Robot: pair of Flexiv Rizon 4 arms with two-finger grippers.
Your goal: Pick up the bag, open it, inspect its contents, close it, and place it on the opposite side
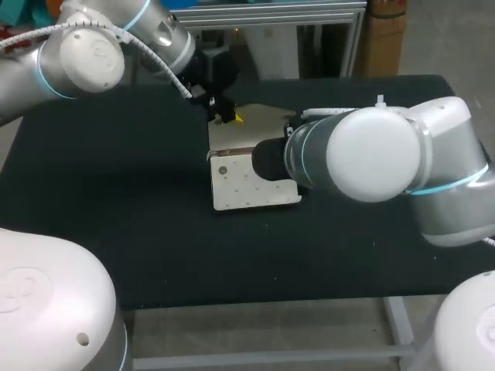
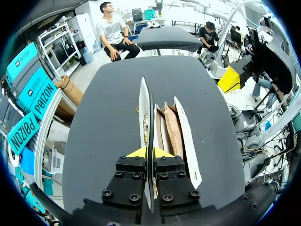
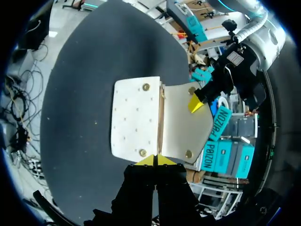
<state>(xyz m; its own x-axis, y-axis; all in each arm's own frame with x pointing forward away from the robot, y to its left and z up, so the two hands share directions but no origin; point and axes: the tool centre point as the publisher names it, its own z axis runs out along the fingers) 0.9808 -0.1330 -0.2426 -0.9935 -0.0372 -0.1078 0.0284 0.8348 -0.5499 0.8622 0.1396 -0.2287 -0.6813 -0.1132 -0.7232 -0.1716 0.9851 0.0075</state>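
Observation:
A cream bag with metal studs is held up over the black table. Its flap is lifted, and my left gripper is shut on the flap's edge. In the left wrist view the flap stands edge-on between the yellow tips of the left gripper, and tan inner pockets show beside it. In the right wrist view the right gripper is shut on the near edge of the bag. The left gripper pinches the flap there.
My right arm reaches over the bag from the right and hides part of it in the head view. Bare black tabletop lies all around the bag, with the table's back edge near.

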